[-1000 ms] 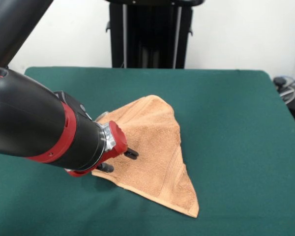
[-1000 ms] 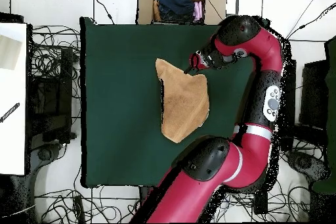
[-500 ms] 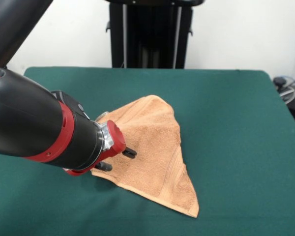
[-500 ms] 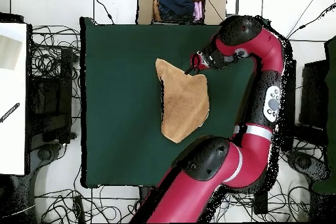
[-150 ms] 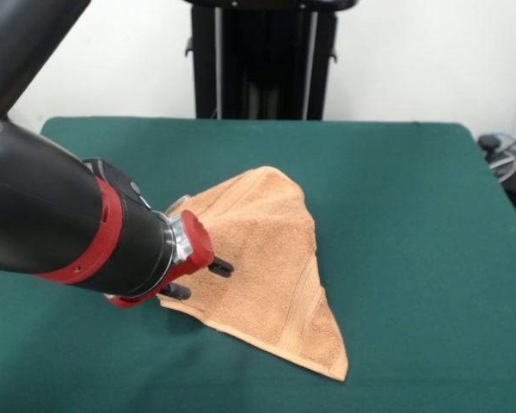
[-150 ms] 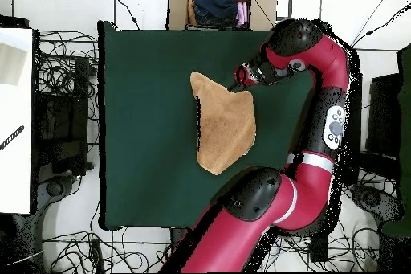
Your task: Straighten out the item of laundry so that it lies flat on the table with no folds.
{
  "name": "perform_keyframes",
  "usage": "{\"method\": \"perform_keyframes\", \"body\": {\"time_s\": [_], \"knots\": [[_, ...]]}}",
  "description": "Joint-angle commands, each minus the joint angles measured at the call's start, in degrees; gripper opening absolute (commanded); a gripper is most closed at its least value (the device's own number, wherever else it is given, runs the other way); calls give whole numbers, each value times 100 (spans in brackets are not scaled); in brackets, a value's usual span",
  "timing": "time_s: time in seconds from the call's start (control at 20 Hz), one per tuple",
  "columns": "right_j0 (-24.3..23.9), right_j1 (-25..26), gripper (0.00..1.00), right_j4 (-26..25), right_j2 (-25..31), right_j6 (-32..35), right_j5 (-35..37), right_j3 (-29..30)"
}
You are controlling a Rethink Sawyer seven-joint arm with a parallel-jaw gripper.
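Front view: the arm [image 5: 69, 224] enters from nine o'clock, hiding table [image 5: 413, 215] there. Its gripper [image 5: 196, 279], fingers apart, sits at the towel's [image 5: 267, 258] eight-o'clock edge. Towel lies folded, mid-table. A box [image 6: 217, 4] sits beyond the table's twelve-o'clock edge overhead.

Setting: robotics lab — a green-clothed table [image 6: 144, 126] ringed by loose black cables [image 6: 68, 78] on a pale floor, a red robot arm [image 6: 325, 118] on a pedestal, a plain white wall [image 5: 430, 60], and a cardboard box of clothes [image 6: 217, 4] at the table's edge.
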Motion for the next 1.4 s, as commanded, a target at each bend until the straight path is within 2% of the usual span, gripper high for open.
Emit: {"method": "perform_keyframes", "body": {"time_s": [0.05, 0.8, 1.4], "knots": [[-66, 222, 100, -403, 487, -1574, 319, 151], [-74, 270, 100, -386, 483, -1588, 205, 116], [-101, 521, 100, -432, 592, -1689, -83, 25]]}}
